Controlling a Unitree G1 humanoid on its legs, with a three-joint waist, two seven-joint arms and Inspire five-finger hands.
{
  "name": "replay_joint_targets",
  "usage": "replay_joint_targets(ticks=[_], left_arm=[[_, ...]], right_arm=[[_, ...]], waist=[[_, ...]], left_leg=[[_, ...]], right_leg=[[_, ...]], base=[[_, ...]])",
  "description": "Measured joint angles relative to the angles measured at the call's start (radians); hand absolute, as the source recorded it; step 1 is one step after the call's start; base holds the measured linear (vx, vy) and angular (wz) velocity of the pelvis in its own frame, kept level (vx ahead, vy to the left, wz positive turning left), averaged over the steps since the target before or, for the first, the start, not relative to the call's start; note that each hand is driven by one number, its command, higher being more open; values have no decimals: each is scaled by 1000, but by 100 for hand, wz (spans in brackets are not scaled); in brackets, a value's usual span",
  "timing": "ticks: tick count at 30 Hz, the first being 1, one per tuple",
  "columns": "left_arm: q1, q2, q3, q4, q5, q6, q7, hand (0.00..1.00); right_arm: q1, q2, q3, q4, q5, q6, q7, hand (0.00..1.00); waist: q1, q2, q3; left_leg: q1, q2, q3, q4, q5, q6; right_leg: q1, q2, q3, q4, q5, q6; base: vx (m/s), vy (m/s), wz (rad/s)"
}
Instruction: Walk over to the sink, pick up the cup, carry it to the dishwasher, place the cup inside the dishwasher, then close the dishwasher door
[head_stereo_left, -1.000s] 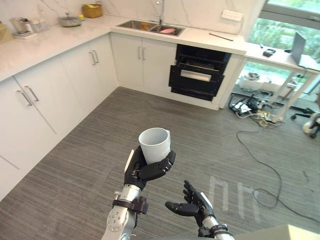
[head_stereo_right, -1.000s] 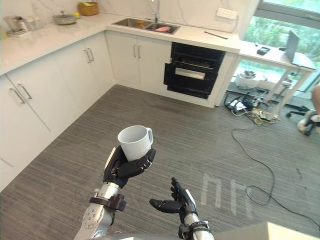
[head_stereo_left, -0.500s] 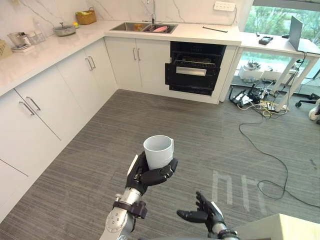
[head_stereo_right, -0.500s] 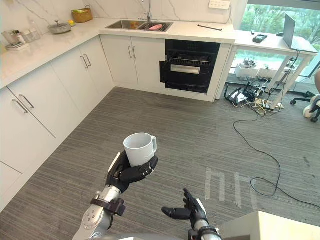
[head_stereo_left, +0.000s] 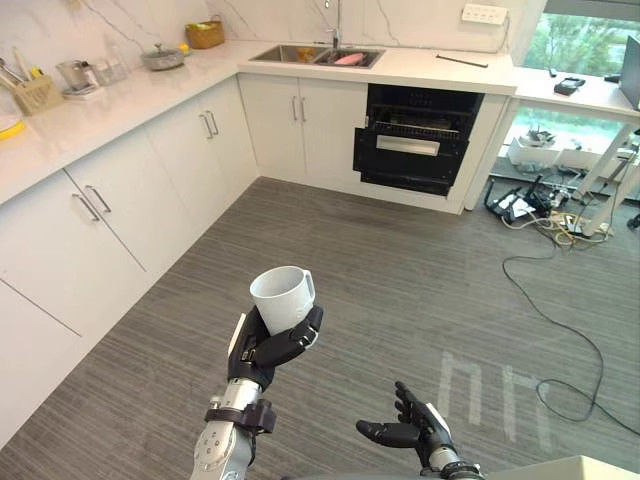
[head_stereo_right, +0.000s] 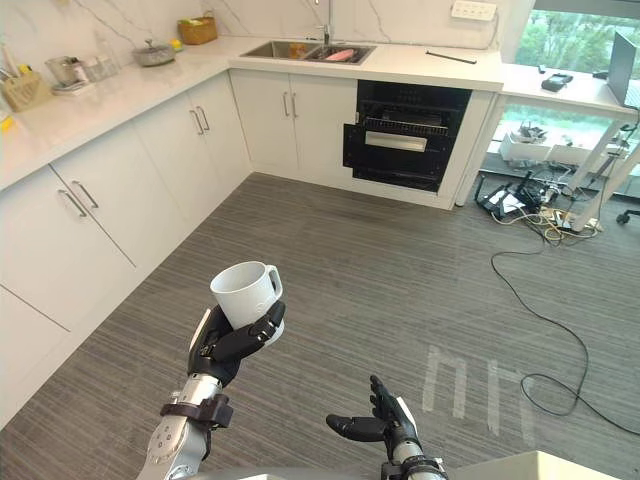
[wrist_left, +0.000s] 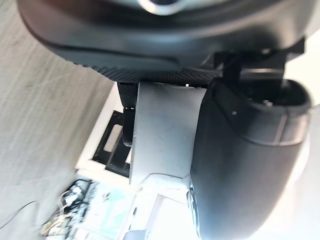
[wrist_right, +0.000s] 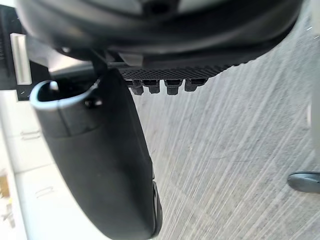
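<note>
A: Where is the cup to be found?

B: The white cup (head_stereo_left: 283, 298) is held upright above the grey plank floor (head_stereo_left: 380, 260), well apart from the cabinets. It is clasped by the left hand (head_stereo_left: 268, 345), whose fingers and thumb are curled round its lower wall. The handle is turned to the robot's right.

A: And how is the other hand set?

B: The right hand (head_stereo_left: 415, 430) is seen lower down, near the left arm but apart from it. Its fingers are loosely spread with the palm turned inward, and nothing is grasped by it.

A: What can be said of the dishwasher?

B: The black dishwasher (head_stereo_left: 420, 145) is built in under the white counter (head_stereo_left: 430, 72), just beside the sink (head_stereo_left: 315, 55) and far across the floor from the cup. A dark opening with a rack is shown in its upper part. Something pink is seen lying in the sink.

A: Can any writing be read?

B: Any print on the dishwasher's front is too small to be made out. Pale strips (head_stereo_left: 485, 385) are marked on the floor near the right hand; whether letters are formed by them cannot be told.
</note>
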Motion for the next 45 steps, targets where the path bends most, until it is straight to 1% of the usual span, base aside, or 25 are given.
replay_joint_targets(ticks=[6, 10, 11, 14, 16, 18, 19, 21, 22, 24, 25, 27, 28, 31, 34, 35, 37, 38, 39, 40, 41, 42, 43, 44, 45], left_arm=[[17, -34, 24, -123, 0, -4, 0, 0], [22, -35, 46, -131, -19, -11, 0, 0], [24, -34, 48, -131, -20, -11, 0, 0], [23, -18, 48, -130, -41, -24, -1, 0], [14, -7, 43, -128, -51, -24, -1, 0], [-2, 15, 8, -119, -55, -23, -4, 0], [-1, 21, -10, -115, -55, -23, -11, 0], [10, 19, -34, -111, -55, -23, -41, 0], [20, 14, -42, -111, -54, -23, -45, 0], [74, -8, -61, -113, -57, -24, -47, 0], [87, -23, -78, -115, -56, -28, -48, 0], [107, -49, -93, -117, -53, -29, -49, 0], [112, -60, -100, -119, -54, -30, -50, 0], [101, -60, -109, -121, -54, -40, -64, 0], [63, -48, -108, -119, -54, -44, -68, 0], [48, -41, -108, -120, -54, -44, -67, 0], [32, -33, -107, -123, -54, -42, -61, 0], [25, -24, -105, -121, -54, -39, -53, 0], [13, -18, -95, -121, -54, -31, -47, 0], [-13, -20, -72, -121, -57, -21, -44, 0], [-22, -19, -60, -121, -57, -17, -41, 0], [-27, -10, -43, -120, -58, -5, -39, 0], [-28, -5, -44, -120, -59, -2, -39, 0], [-25, 4, -48, -119, -58, 2, -39, 0], [-22, 12, -47, -113, -58, 2, -40, 0]], right_arm=[[16, -3, -46, -103, -8, -3, 3, 100], [22, 18, -43, -141, -8, -21, 1, 100], [26, 29, -36, -141, -7, -29, -1, 100], [52, 55, -16, -143, -7, -51, 7, 100], [54, 58, -9, -157, -7, -55, 18, 100], [72, 54, -17, -191, 3, -60, 24, 100], [91, 52, -22, -212, 4, -62, 24, 100], [135, 32, -28, -276, 25, -65, 38, 100], [142, 25, -28, -294, 26, -64, 41, 100], [177, 9, -25, -361, 31, -64, 46, 100], [192, 4, -30, -411, 44, -65, 46, 100], [201, -15, -20, -473, 43, -65, 48, 100], [207, -18, -11, -504, 43, -65, 48, 100], [184, -15, -5, -507, 45, -65, 35, 100], [141, -24, -5, -468, 82, -65, 11, 100], [119, -26, -7, -430, 83, -65, -3, 100], [85, -42, -7, -347, 84, -65, -14, 100], [74, -38, -4, -288, 83, -65, -18, 100], [62, -28, 1, -268, 83, -63, -21, 100], [61, -23, 6, -265, 83, -63, -14, 100], [61, -20, 7, -265, 83, -63, -8, 100], [68, -10, 3, -266, 83, -63, 2, 100], [71, -6, 1, -266, 82, -63, 3, 100], [74, 4, -6, -265, 82, -63, 1, 100], [75, 11, -5, -260, 81, -63, 2, 100]], waist=[[8, -17, 14], [12, -34, 26], [11, -34, 37], [10, -46, 46], [9, -59, 62], [-15, -65, 72], [-25, -67, 70], [-30, -68, 65], [-30, -64, 63], [-30, -38, 32], [-43, -6, 16], [-36, 7, 25], [-22, 16, 23], [-1, 8, 18], [36, -16, 22], [41, -30, 23], [52, -31, 21], [64, -40, 5], [60, -60, 1], [51, -74, 6], [52, -84, 7], [51, -110, 0], [52, -115, 1], [52, -123, 5], [45, -133, 5]], left_leg=[[-117, -57, -39, 304, -192, 49], [-104, -87, -49, 338, -229, 84], [-85, -90, -61, 332, -234, 96], [-72, -86, -94, 311, -233, 111], [-67, -83, -102, 296, -232, 113], [-66, -84, -136, 295, -254, 103], [-58, -89, -156, 307, -272, 98], [-44, -94, -192, 378, -354, 90], [-29, -90, -197, 386, -377, 88], [17, -45, -182, 437, -431, 85], [-61, 2, -143, 673, -421, 85], [-153, 109, -49, 970, -289, 83], [-198, 174, -12, 1109, -270, 83], [-310, 209, 25, 1117, -340, 77], [-404, 130, 66, 775, -357, 57], [-424, 80, 58, 612, -303, 36], [-412, 20, 15, 362, -71, 18], [-392, 3, 29, 384, -1, 85], [-402, -8, 40, 432, -38, 93], [-428, -6, 49, 544, -136, 119], [-430, -7, 59, 587, -176, 125], [-409, -22, 84, 651, -256, 142], [-386, -27, 92, 660, -286, 146], [-328, -42, 98, 649, -338, 143], [-275, -56, 107, 633, -369, 146]], right_leg=[[-44, -108, -30, 231, -107, 57], [-186, -186, -49, 571, -46, 24], [-220, -188, -26, 639, -9, -4], [-290, -134, -26, 617, -106, 2], [-360, -92, -30, 549, -108, 2], [-428, -43, -15, 395, -62, 17], [-430, -34, -8, 332, -36, 9], [-418, -39, -23, 331, -6, -62], [-414, -39, -26, 361, -2, -67], [-371, -20, -68, 389, -35, -75], [-349, -7, -92, 416, -91, -83], [-265, 22, -108, 413, -144, -101], [-200, 44, -108, 397, -177, -108], [-80, 56, -103, 313, -217, -102], [19, 9, -65, 201, -203, -69], [63, -21, -50, 172, -186, -38], [124, -47, 34, 165, -178, -23], [149, -66, 93, 172, -181, -20], [150, -86, 112, 184, -175, -16], [148, -103, 139, 220, -155, 16], [147, -114, 148, 247, -146, 31], [118, -152, 151, 370, -102, 81], [99, -164, 150, 436, -68, 81], [41, -193, 141, 606, 34, 78], [-51, -228, 122, 796, 66, 63]], base=[[0, 110, 20], [35, 143, 13], [102, 117, 26], [112, 45, 23], [118, -8, 14], [178, -66, 53], [221, -100, 72], [352, -173, 57], [560, -254, 34], [553, -190, 30], [460, -131, 39], [575, -164, 14], [679, -135, -14], [546, -45, -16], [533, 100, -27], [729, 200, -27], [751, 293, -48], [667, 304, -44], [675, 302, -27], [500, 228, -4], [705, 324, -20], [556, 259, -24], [657, 297, -28], [515, 212, -25], [489, 191, -23]])
